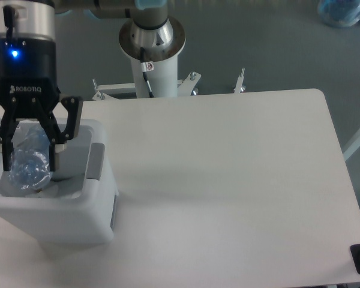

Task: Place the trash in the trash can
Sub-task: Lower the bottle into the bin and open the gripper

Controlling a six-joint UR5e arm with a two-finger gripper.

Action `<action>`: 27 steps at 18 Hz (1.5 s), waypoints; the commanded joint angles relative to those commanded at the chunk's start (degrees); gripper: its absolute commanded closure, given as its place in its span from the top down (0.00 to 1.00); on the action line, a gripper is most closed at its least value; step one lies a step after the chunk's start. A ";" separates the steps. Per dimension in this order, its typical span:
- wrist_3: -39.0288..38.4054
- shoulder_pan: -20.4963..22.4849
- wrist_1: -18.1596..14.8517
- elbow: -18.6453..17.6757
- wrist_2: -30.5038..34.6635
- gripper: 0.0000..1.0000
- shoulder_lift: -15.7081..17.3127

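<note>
views: one fixed camera | position: high above the table's point(228, 180) near edge | facing: steeply downward toward the arm's pedestal point(151, 45) | range: moderate, whole tabletop visible
</note>
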 joint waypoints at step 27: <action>4.48 16.49 -0.26 -8.35 3.52 1.00 3.78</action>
